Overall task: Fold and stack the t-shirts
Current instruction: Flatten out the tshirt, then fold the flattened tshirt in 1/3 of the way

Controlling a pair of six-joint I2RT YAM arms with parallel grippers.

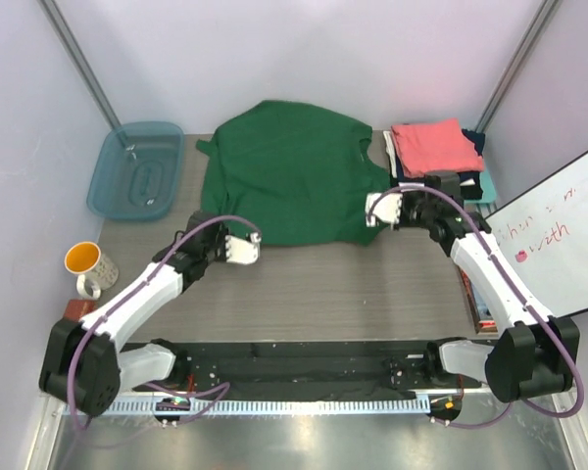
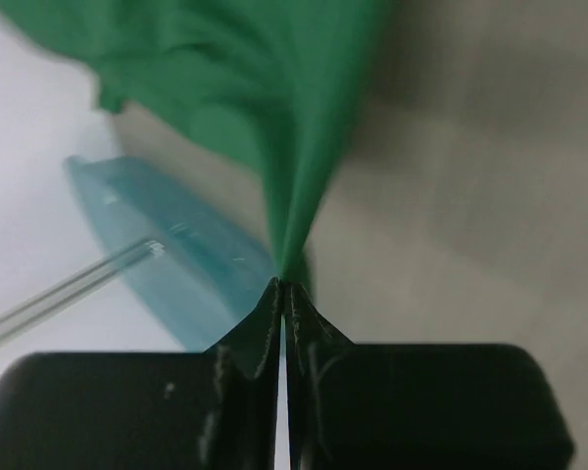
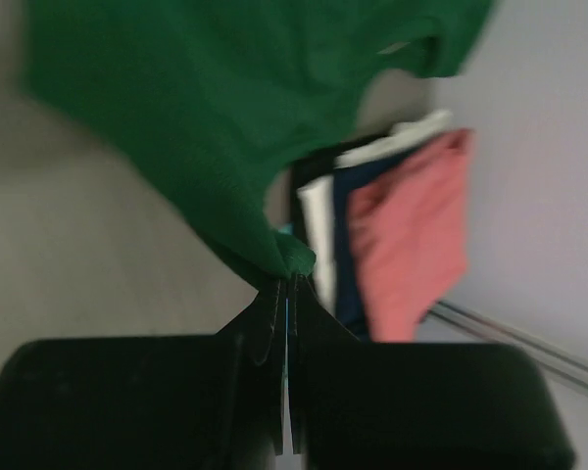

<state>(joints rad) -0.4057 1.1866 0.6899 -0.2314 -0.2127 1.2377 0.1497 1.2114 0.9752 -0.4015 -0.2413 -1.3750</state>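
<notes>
One dark green t-shirt [image 1: 284, 176] in the air over table [image 1: 323, 284], near corners pinched in left jaws and right jaws, both clamped tight. Folded t-shirts [image 1: 431, 147] just beyond right jaws.

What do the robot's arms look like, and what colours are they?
The left arm and right arm are white tubes joined by chunky black joints. A thin purple cable loops along each. The left end effector and right end effector look white and boxy from above. Up close, the fingers are black wedges narrowing to a point.
</notes>
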